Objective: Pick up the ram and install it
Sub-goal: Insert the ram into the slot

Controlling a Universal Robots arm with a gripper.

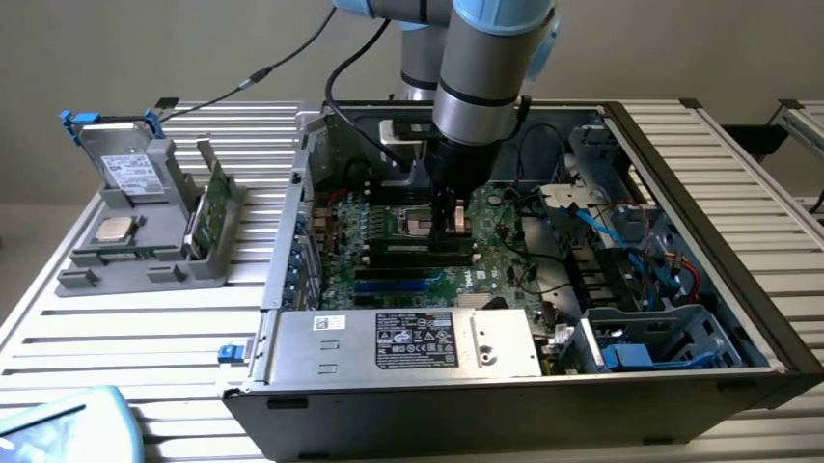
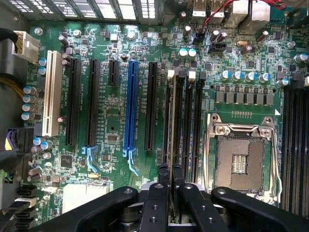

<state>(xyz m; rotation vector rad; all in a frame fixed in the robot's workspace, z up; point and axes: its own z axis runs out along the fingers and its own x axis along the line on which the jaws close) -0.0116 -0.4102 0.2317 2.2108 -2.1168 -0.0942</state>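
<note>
The ram [image 2: 170, 121] shows edge-on as a long, very thin strip, standing along a black memory slot [image 2: 179, 121] just beside the processor socket [image 2: 240, 157] on the green motherboard [image 2: 111, 96]. The arm [image 1: 480, 77] reaches straight down into the open computer case [image 1: 721, 193]. The end effector [image 2: 170, 176] is nearly closed, pinching the ram's end.

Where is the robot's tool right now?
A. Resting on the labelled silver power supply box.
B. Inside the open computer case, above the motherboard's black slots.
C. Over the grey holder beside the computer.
B: the tool, shut on the ram, is down inside the computer case over the motherboard, next to the processor socket.
</note>
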